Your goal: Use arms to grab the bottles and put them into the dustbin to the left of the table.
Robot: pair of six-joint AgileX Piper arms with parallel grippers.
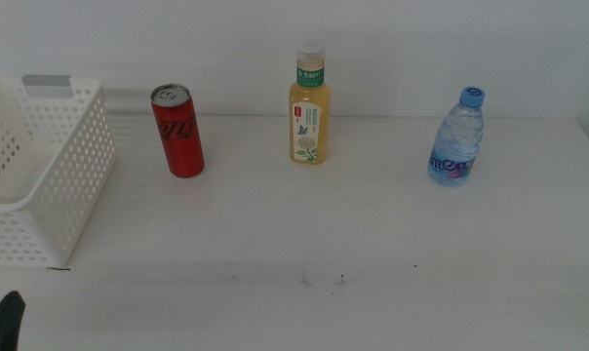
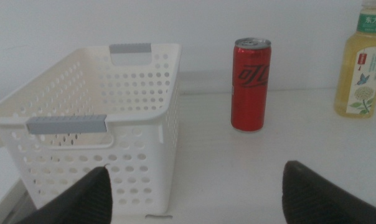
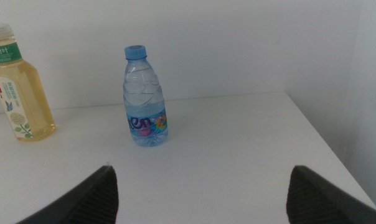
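Three bottles stand upright in a row at the back of the white table [image 1: 304,234]: a slim red soda can [image 1: 178,131] [image 2: 251,85], a yellow tea bottle [image 1: 310,105] [image 2: 362,62] [image 3: 16,84] with a white cap, and a clear water bottle [image 1: 457,137] [image 3: 144,97] with a blue cap. The white perforated dustbin [image 1: 75,166] [image 2: 138,124] sits at the table's left, empty. My left gripper [image 2: 197,196] is open, raised and near the dustbin's front, well short of the can. Far short of the water bottle, my right gripper [image 3: 203,196] is open too.
A dark tip of the left arm [image 1: 4,320] shows at the bottom left corner of the middle view. A white wall runs behind the table. The table's right edge [image 3: 337,155] lies a little beyond the water bottle.
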